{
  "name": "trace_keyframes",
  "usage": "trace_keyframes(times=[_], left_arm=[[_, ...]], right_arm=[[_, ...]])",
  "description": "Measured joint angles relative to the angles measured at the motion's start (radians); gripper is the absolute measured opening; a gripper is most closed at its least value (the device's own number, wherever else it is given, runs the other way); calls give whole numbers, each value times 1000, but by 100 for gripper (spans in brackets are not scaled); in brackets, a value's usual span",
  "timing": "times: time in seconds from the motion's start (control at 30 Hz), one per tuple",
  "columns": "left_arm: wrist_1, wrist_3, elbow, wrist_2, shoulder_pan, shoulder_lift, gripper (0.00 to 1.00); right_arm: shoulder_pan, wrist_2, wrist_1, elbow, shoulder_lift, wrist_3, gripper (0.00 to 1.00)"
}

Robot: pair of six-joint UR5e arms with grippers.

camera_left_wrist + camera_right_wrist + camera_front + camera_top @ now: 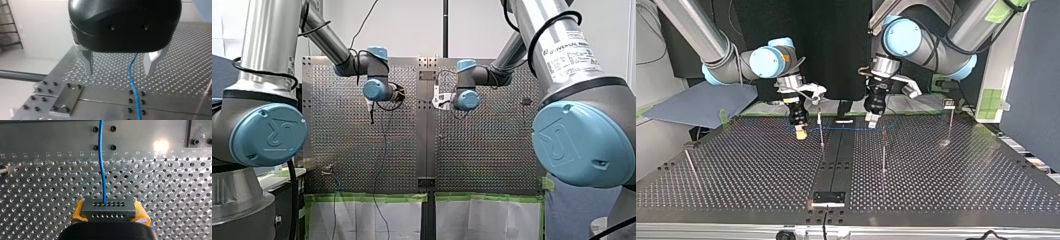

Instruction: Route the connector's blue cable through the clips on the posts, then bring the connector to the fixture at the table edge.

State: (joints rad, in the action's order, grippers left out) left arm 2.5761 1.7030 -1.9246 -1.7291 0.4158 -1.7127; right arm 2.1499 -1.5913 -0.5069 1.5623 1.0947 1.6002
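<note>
In the right wrist view my right gripper (108, 216) is shut on the grey connector (108, 208), with its yellow pads (78, 211) on both sides. The blue cable (101, 165) leaves the connector and runs ahead over the perforated plate. In the top view my right gripper (800, 131) hangs just above the table at the left of a thin post (821, 127). The blue cable (848, 128) stretches level from there to my left gripper (872, 118). In the left wrist view my left gripper (120, 68) is open and the blue cable (133, 82) passes between its metal fingers (88, 62) without touching them.
More posts stand on the table in the top view: one (883, 150) near the middle, one (950, 122) at the right, and a leaning one (690, 162) at the left. A small fixture (828, 198) sits at the near table edge.
</note>
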Motion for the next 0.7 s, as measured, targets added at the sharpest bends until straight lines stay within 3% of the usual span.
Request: trace_keyframes(times=[0.5, 0.7], left_arm=[[37, -11, 84, -110, 110, -68, 100], [49, -11, 121, -148, 126, -105, 100]], right_arm=[[3, 2, 0, 0, 0, 0, 0], [4, 3, 4, 0, 0, -1, 0]])
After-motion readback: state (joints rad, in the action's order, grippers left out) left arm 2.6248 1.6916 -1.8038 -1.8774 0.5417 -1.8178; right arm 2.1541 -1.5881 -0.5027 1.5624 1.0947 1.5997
